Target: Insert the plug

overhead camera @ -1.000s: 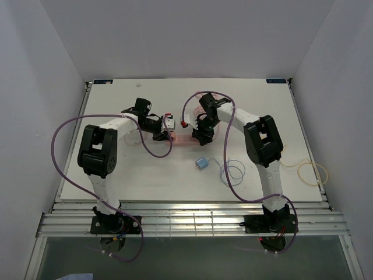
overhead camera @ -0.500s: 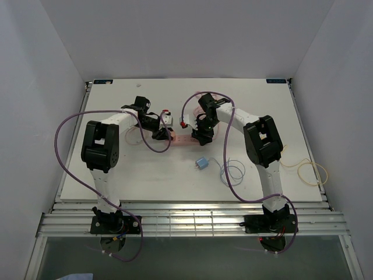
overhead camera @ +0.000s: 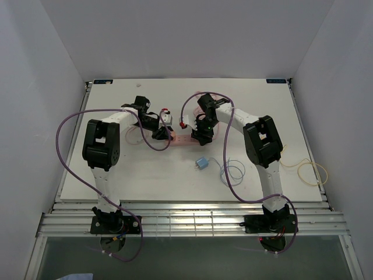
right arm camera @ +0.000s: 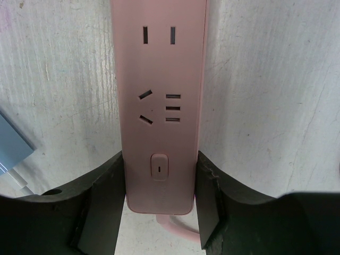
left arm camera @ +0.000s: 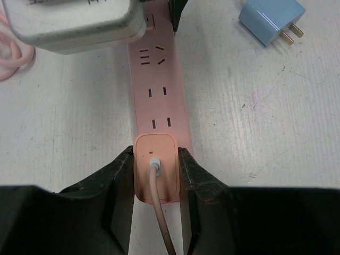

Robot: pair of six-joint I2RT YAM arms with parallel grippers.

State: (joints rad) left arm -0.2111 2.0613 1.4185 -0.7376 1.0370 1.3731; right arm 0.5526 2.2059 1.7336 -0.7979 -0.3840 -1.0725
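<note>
Clamping pink plug (left arm camera: 166,183), left claw (left arm camera: 155,156), right claw (right arm camera: 160,159) pinching strip (right arm camera: 159,69) edges

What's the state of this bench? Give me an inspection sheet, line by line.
Surface: white table, flat.
Job's things: the pink plug sits on one end of the pink power strip; cannot tell if it is fully seated.
Clutter: a blue charger lies loose beside the strip, prongs bare. The white thing at the strip's far end in the left wrist view is the right arm's camera.
End effectors: the left end effector is shut on the pink plug. The right end effector is shut on the power strip's switch end.
Cables: purple cables loop off both arms. There is a white cable coil, and a yellow cable loop at the table's right edge.
Surroundings: plain white walls; nothing else seen.
</note>
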